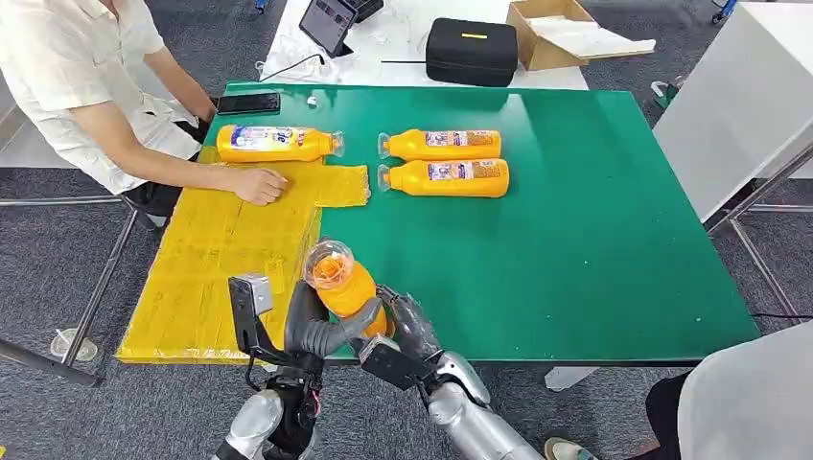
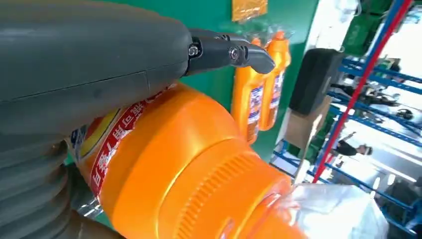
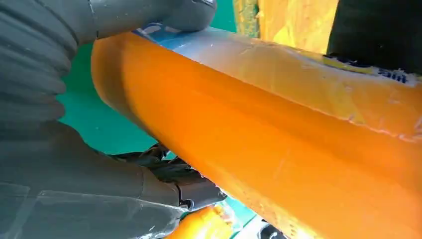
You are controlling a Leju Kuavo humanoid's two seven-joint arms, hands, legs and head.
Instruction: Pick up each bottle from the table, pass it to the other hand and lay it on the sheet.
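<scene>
At the table's near edge, both hands' fingers (image 1: 331,335) clasp one bottle (image 1: 343,285), hiding its base.

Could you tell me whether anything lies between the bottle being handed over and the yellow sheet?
Nothing visible does: the held bottle hovers by the sheet's near bare part. The person's hand and one laid bottle sit farther away.

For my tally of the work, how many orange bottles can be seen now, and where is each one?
4. One bottle is held by both hands above the table's near edge, one lies on the yellow sheet, and two lie side by side on the green table.
</scene>
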